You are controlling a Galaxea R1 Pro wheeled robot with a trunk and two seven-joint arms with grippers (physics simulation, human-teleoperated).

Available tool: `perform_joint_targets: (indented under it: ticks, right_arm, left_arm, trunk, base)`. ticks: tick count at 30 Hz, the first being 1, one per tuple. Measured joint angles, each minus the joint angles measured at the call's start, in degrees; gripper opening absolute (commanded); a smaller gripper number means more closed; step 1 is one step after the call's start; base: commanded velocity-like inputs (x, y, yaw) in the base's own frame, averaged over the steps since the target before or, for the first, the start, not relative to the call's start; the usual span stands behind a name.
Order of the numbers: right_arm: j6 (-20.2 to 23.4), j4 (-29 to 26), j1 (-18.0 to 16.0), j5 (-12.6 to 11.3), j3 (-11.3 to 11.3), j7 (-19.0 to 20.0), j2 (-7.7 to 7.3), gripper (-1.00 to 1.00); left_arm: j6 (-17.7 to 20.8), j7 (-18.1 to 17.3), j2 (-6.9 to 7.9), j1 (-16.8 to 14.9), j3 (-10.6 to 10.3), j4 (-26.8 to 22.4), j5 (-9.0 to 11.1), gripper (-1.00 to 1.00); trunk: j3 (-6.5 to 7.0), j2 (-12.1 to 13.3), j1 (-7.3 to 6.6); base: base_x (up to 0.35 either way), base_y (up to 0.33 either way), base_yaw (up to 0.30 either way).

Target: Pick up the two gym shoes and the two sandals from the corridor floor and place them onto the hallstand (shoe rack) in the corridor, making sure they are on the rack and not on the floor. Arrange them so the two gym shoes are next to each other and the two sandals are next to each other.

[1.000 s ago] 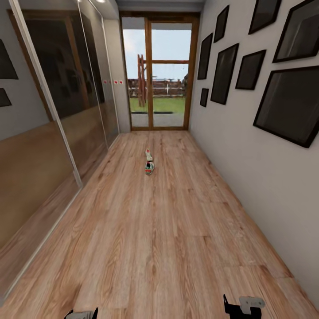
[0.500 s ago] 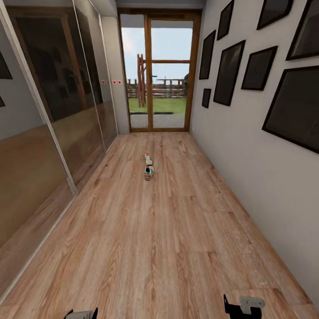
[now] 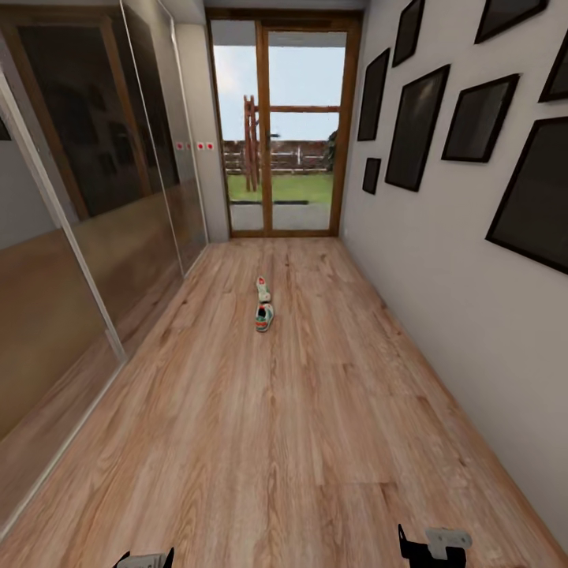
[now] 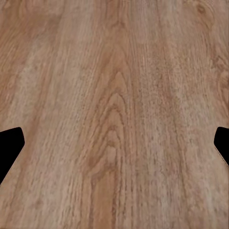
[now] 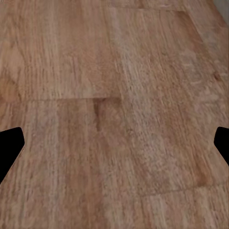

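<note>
Two gym shoes lie one behind the other in the middle of the corridor floor (image 3: 284, 442), far ahead of me. The nearer gym shoe (image 3: 264, 317) is white with green and red-orange marks; the farther gym shoe (image 3: 262, 289) lies just beyond it. The sandals and the hallstand are out of view. My left gripper (image 4: 114, 148) hangs open over bare planks, its dark fingertips (image 4: 9, 148) spread wide. My right gripper (image 5: 114, 148) is open too, with nothing between its fingertips (image 5: 9, 148). Both arms' ends peek in at the head view's lower edge, well short of the shoes.
Mirrored sliding doors (image 3: 71, 237) line the left side. A white wall with dark picture frames (image 3: 414, 126) runs along the right. A glazed wooden door (image 3: 276, 126) closes the far end. Open floor stretches between me and the shoes.
The whole head view has shifted: the camera has advanced down the corridor, so the shoes sit slightly lower and larger in the picture. The arms hold the same pose.
</note>
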Motion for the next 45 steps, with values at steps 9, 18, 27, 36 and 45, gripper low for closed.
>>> perform_joint_targets:
  ticks: [9, 18, 27, 36, 45]
  right_arm:
    - [0.0, 0.0, 0.0, 0.0, 0.0, 0.0, 0.0, 1.0]
    - [0.0, 0.0, 0.0, 0.0, 0.0, 0.0, 0.0, 1.0]
    - [0.0, -0.1, 0.0, 0.0, 0.0, 0.1, 0.06, 1.0]
    - [0.0, -0.1, 0.0, -0.1, 0.0, 0.1, 0.0, 1.0]
    - [0.0, -0.1, 0.0, -0.1, 0.0, 0.1, 0.0, 1.0]
  left_arm:
    - [0.0, 0.0, -0.03, 0.0, 0.0, 0.0, 0.0, 1.0]
    - [0.0, 0.0, -0.01, 0.0, 0.0, 0.0, 0.0, 1.0]
    - [0.0, 0.0, 0.0, 0.0, 0.0, 0.0, 0.0, 1.0]
    - [0.0, 0.0, 0.0, 0.0, 0.0, 0.0, 0.0, 1.0]
    - [0.0, 0.0, 0.0, 0.0, 0.0, 0.0, 0.0, 1.0]
  trunk:
    - [0.0, 0.0, 0.0]
    - [0.0, 0.0, 0.0]
    - [0.0, 0.0, 0.0]
    - [0.0, 0.0, 0.0]
    - [0.0, 0.0, 0.0]
  base:
    - [0.339, 0.0, 0.0]
    - [0.339, 0.0, 0.0]
    - [0.339, 0.0, 0.0]
    - [0.339, 0.0, 0.0]
    - [0.339, 0.0, 0.0]
